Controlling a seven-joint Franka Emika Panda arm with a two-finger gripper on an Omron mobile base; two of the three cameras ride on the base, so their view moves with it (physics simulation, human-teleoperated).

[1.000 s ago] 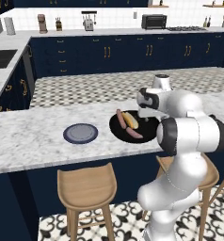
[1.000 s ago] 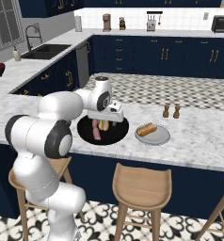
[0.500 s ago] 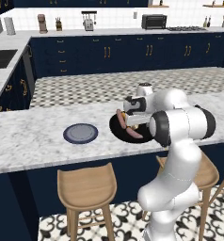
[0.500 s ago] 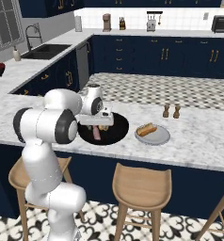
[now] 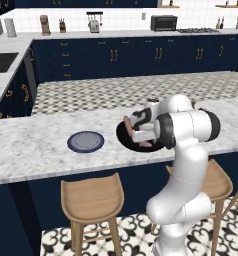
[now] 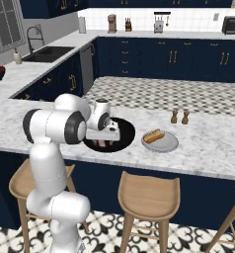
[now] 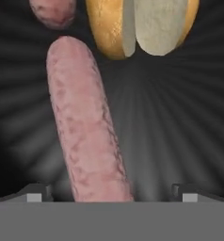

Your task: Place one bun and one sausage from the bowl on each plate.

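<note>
While arm hides much of bowl (image 5: 125, 139), tool (image 7: 111, 192) gapes wide over sausage (image 7: 85, 127), bun (image 7: 142, 26) cropped.

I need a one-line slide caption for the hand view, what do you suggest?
Open gripper low inside the black bowl, over a long pink sausage beside a split golden bun.

Flat, even rendered light fills the kitchen, bright on the marble counter (image 5: 36, 150) and pale backsplash, with only faint shadows under the stools (image 6: 148, 190). No glare. The hand view is dim and soft, perhaps slightly blurred, the black bowl (image 7: 180, 132) showing streaked reflections.
</note>
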